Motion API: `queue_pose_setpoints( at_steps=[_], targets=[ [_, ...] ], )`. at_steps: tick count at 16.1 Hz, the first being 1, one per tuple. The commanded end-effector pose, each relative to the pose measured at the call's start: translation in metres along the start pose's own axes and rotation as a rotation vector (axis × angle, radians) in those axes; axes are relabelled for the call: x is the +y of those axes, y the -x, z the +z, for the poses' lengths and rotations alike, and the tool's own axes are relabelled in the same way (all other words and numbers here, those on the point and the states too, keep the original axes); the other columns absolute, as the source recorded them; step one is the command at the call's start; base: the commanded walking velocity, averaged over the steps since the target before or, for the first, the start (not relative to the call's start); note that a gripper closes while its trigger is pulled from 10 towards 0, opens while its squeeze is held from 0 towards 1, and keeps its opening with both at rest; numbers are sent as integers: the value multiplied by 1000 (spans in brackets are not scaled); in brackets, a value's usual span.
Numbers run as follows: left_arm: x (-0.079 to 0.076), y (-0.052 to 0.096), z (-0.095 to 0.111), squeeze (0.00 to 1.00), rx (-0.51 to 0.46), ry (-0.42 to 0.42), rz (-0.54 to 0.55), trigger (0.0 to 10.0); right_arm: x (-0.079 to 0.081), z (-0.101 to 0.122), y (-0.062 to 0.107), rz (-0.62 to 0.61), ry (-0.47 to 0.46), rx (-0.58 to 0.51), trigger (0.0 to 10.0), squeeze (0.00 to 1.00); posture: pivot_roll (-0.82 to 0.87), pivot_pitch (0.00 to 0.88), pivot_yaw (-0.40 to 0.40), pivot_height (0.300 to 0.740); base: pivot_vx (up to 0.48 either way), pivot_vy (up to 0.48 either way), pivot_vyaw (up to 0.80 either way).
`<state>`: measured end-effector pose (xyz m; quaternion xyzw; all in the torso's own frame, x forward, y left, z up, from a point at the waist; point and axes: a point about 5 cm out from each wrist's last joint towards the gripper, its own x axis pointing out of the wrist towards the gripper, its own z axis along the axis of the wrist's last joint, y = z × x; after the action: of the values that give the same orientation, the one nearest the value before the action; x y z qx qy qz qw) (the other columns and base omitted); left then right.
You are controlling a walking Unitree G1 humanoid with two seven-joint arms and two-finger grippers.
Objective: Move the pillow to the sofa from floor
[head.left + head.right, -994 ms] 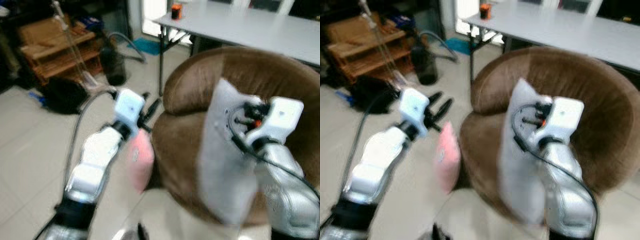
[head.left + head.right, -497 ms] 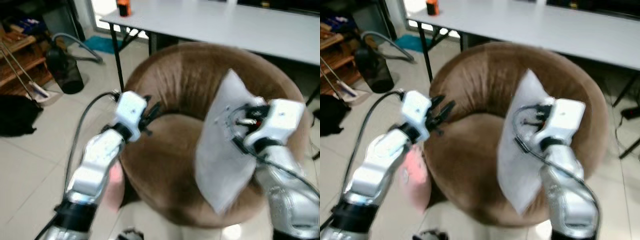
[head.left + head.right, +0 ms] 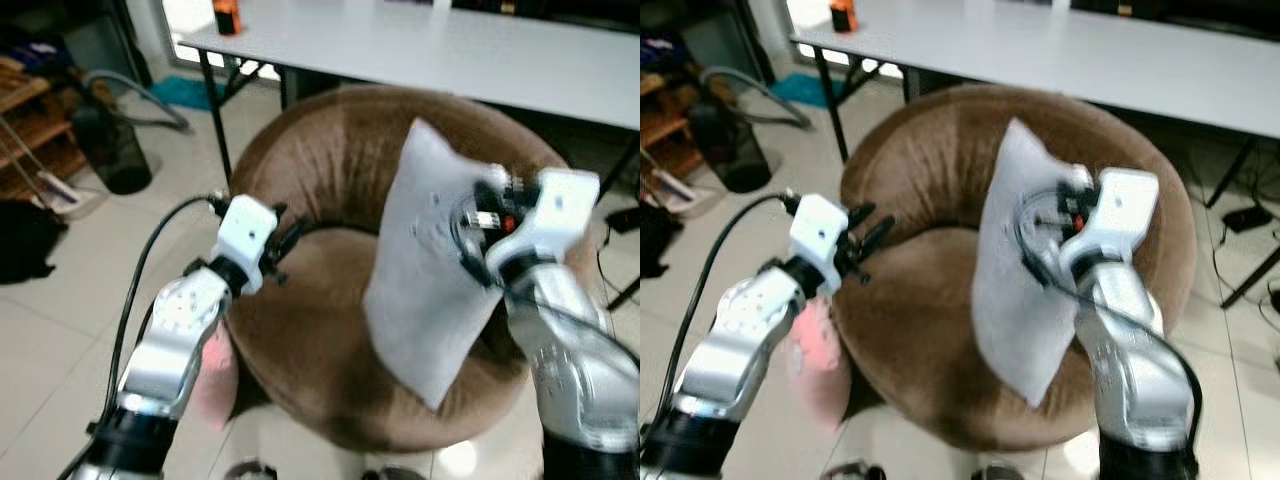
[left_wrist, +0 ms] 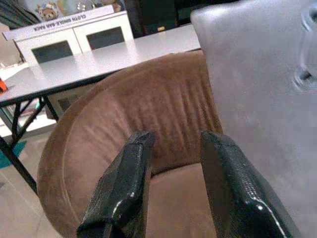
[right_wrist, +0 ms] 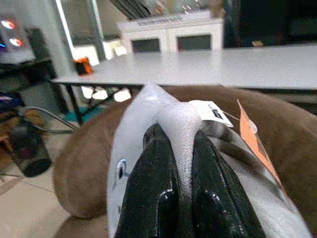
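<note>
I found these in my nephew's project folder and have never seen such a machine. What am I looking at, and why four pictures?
It is a humanoid robot with two silver arms, each ending in a gripper of two black fingers. Two pictures come from cameras on its head, looking down; the other two come from cameras on its wrists, looking along the fingers. The right gripper is pinching a grey pillow and holds it upright over the seat of a round brown sofa. The left gripper is open, holds nothing, and hovers at the sofa's left edge. A pink pillow lies on the tiled floor against the sofa. Behind stands a grey table with a small orange object on it.
</note>
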<state>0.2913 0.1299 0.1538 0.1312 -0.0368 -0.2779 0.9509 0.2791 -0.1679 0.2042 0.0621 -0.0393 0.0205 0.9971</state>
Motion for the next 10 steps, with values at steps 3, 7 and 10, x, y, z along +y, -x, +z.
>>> queue_pose_setpoints(
  at_steps=[3, 7, 10],
  targets=[
    [-5, 5, 3, 0, 4, -6, -53, 10000, -7, -1, -15, -12, -7, 1, 10000, 0, -47, 130, -25, 740, 0, 0, 0],
    [-3, 28, -3, 0, 69, -51, -110, 10000, -14, -26, -52, 46, -51, 58, 10000, 0, 13, 198, -17, 740, 0, 0, 0],
    [5, 41, 2, 0, 81, -74, -128, 10000, -27, -36, -77, 48, 32, 61, 10000, 0, 54, 242, 2, 740, 0, 0, 0]
  ],
)
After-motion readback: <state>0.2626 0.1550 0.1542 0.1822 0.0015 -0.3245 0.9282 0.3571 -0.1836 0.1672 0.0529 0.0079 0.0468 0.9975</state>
